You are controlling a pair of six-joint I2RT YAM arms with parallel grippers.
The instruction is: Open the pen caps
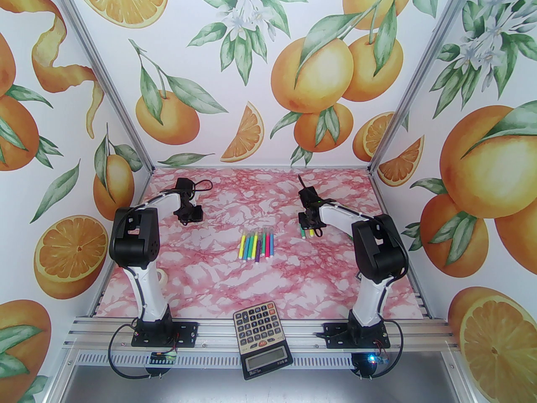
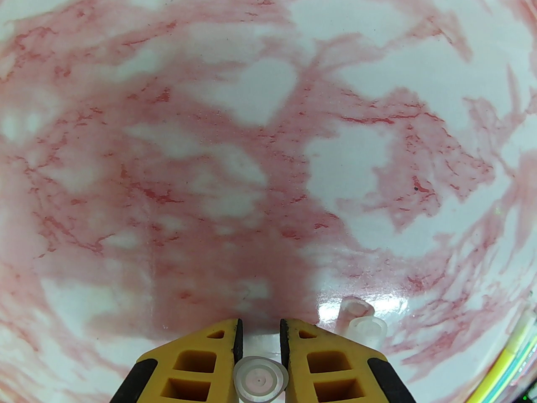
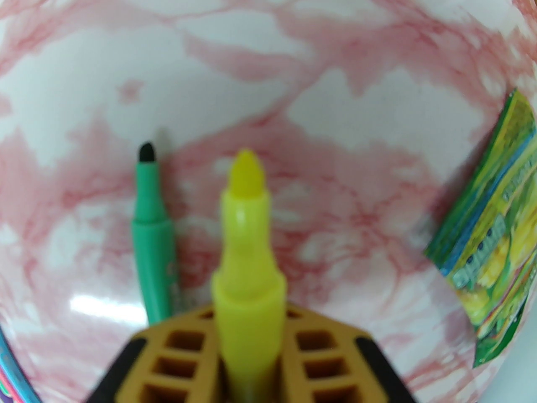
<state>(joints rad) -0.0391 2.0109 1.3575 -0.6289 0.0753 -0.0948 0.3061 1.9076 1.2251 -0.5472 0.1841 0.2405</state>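
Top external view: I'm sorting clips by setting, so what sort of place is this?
Probably a purpose-built robot test booth: orange-print walls in an aluminium frame, a pink marble-pattern tabletop, left arm and right arm bolted to a rail.

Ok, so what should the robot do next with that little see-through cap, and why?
Probably open the left pincer and let go of the clear cap it pinches. The yellow pen in the right pincer is already bare-tipped, and another loose cap lies on the table close by, so this looks like the spot for caps.
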